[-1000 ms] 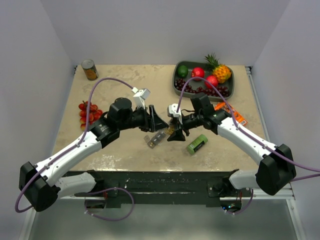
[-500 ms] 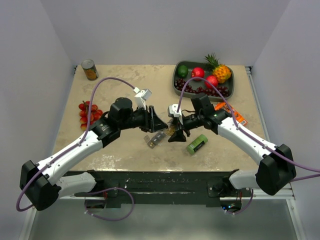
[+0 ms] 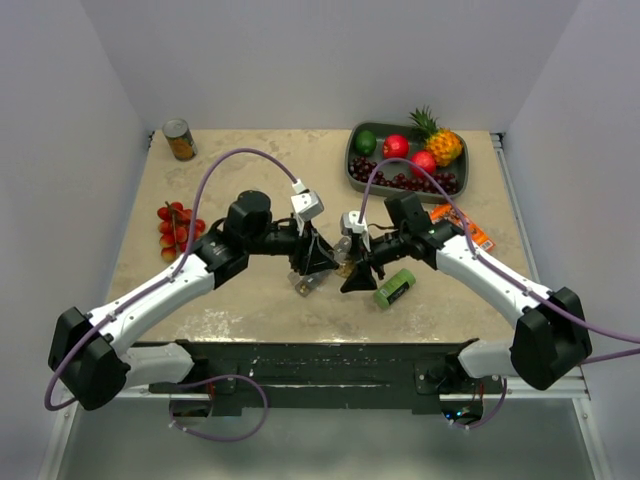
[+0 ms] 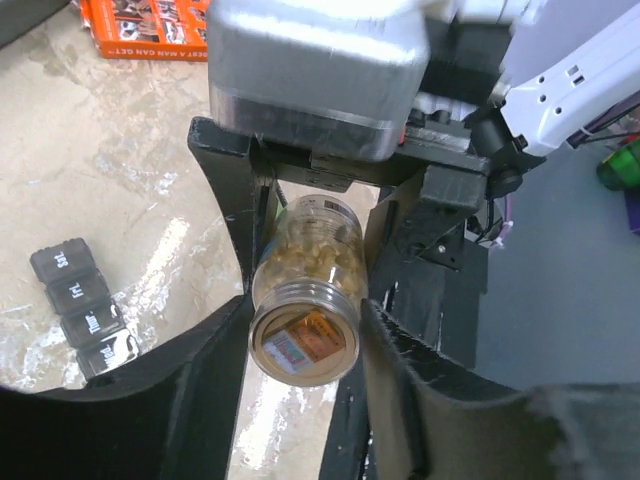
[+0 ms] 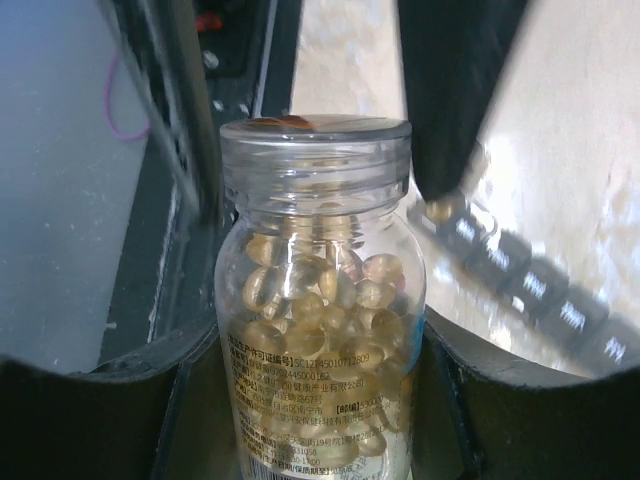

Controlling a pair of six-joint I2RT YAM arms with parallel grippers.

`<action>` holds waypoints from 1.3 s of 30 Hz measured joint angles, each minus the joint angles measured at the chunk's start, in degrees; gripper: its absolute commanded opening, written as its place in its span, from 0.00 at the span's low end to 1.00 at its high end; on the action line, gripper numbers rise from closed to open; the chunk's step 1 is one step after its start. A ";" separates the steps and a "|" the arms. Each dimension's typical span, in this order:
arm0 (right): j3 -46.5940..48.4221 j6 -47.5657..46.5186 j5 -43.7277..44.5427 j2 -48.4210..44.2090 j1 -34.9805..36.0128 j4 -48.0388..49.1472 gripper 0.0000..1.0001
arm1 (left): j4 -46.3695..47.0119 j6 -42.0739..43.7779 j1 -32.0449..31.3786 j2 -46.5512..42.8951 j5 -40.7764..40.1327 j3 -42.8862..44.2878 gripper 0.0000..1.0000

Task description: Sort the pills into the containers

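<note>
Amber pills (image 5: 320,300) fill a capped clear bottle (image 4: 305,300) near the lidded grey containers (image 4: 80,310).

Can (image 3: 179,139), cherry tomatoes (image 3: 177,225), fruit tray (image 3: 351,172), green canister (image 3: 394,288) and orange packet (image 3: 478,237) lie on the table (image 3: 250,160).

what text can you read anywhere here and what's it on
"Sat." on a pill organizer lid
"Fri." on the next lid
"Thur." on the third lid
"Wed." on the fourth lid
Bottle label: fine print, too small to read
Orange box: white lettering, too blurred
Can, green canister: too small
</note>
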 measured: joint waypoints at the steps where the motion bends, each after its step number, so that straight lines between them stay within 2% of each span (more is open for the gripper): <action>1: 0.00 0.15 -0.48 0.00 -0.11 0.37 0.02 | 0.24 0.17 0.00 -0.15 -0.15 0.00 0.69; 4: 0.33 0.39 -2.95 -0.17 -0.09 3.54 0.02 | 0.24 0.44 -0.44 -0.20 -1.51 -0.09 0.78; 6: 0.52 0.42 -3.65 -0.22 -0.09 4.85 0.02 | 0.26 -0.02 -0.57 -0.76 -2.80 -0.33 0.81; 9: 0.57 0.39 -4.31 -0.22 -0.15 5.62 0.02 | 0.13 -0.66 -0.59 -2.82 -4.76 -0.96 0.92; 10: 0.57 0.39 -4.37 -0.22 -0.15 5.79 0.02 | 0.13 -1.03 -0.59 -3.76 -5.62 -1.16 0.99; 21: 0.57 -0.55 -3.13 -0.22 -0.48 5.90 0.02 | 0.44 -8.26 -0.37 -15.50 -16.17 -3.43 0.99; 26: 0.57 -1.46 -1.99 -0.37 -0.48 5.77 0.02 | -0.28 -12.85 1.81 -18.80 -19.52 -4.61 0.99; 33: 0.59 -2.99 0.57 -1.38 -0.48 5.22 0.02 | -0.04 -23.17 5.01 -22.27 -21.14 -7.32 0.96; 39: 0.59 -3.78 3.19 -2.10 -0.48 4.68 0.02 | 0.39 -33.31 5.22 -20.39 -21.77 -7.32 0.95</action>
